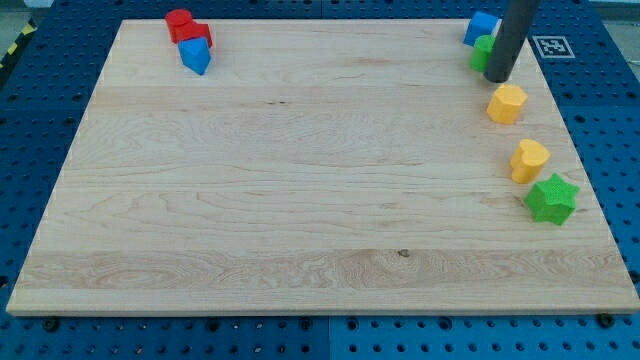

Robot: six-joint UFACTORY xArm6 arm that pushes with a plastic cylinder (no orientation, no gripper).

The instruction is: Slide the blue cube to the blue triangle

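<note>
The blue cube (480,27) sits at the view's top right corner of the wooden board (300,200). A small green block (481,52) lies just below it, partly hidden by my rod. My tip (497,77) rests just below and right of the cube, right beside the green block. The blue triangle (196,57) lies at the view's top left, touching two red blocks (186,27) above it.
A yellow hexagon block (507,103) lies just below my tip. A yellow heart-like block (529,159) and a green star (551,198) lie further down the right edge. Blue pegboard (40,110) surrounds the board.
</note>
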